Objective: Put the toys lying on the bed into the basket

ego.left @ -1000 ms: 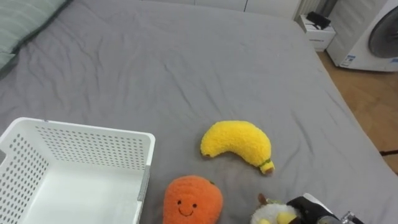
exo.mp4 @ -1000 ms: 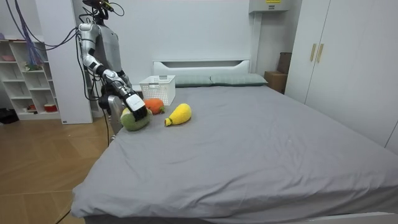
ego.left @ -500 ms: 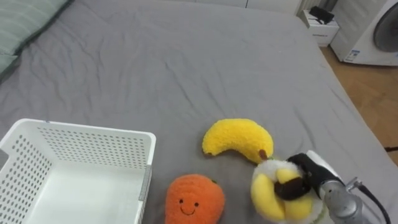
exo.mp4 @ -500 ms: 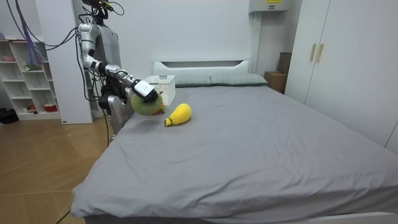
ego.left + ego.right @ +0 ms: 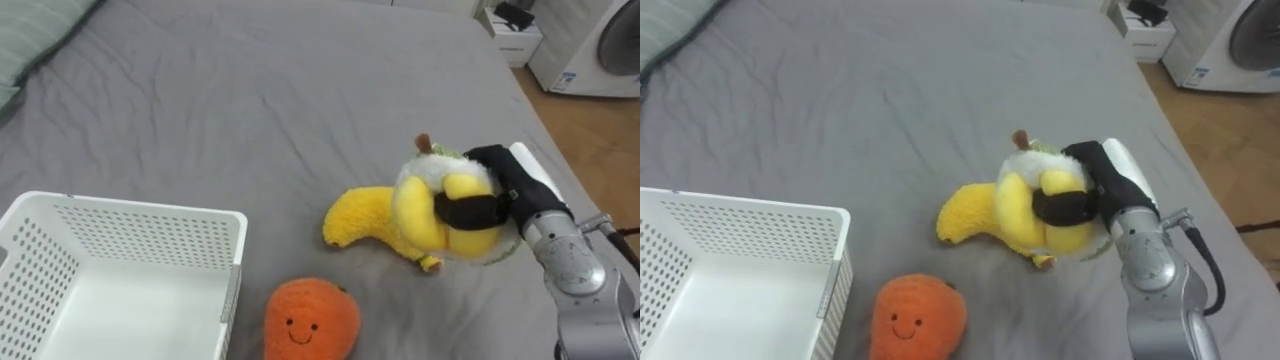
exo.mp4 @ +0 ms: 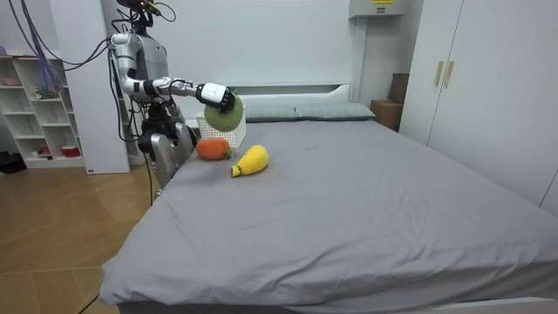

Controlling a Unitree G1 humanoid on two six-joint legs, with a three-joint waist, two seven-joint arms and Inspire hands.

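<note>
My right hand [image 5: 512, 178] is shut on a round yellow, white and green plush toy [image 5: 438, 208], holding it in the air just above the stalk end of the yellow plush banana [image 5: 355, 222]. The banana lies on the grey bed [image 5: 250, 100]. An orange plush with a smiling face [image 5: 310, 320] sits nearer me, right of the white perforated basket [image 5: 130, 212] at the lower left. In the room view I stand at the bed's side, right arm stretched out level, hand [image 6: 212, 92] holding the toy [image 6: 225, 115] in front of the basket [image 6: 237, 137].
A striped pillow [image 5: 30, 40] lies at the far left. Beyond the bed's right edge are wooden floor, a white nightstand [image 5: 512, 42] and a white appliance [image 5: 600, 50]. Wide bare sheet stretches beyond the toys.
My right hand has lifted the round plush from the bed's near edge and carried it up and forward over the banana. The banana, orange and basket lie as before.
</note>
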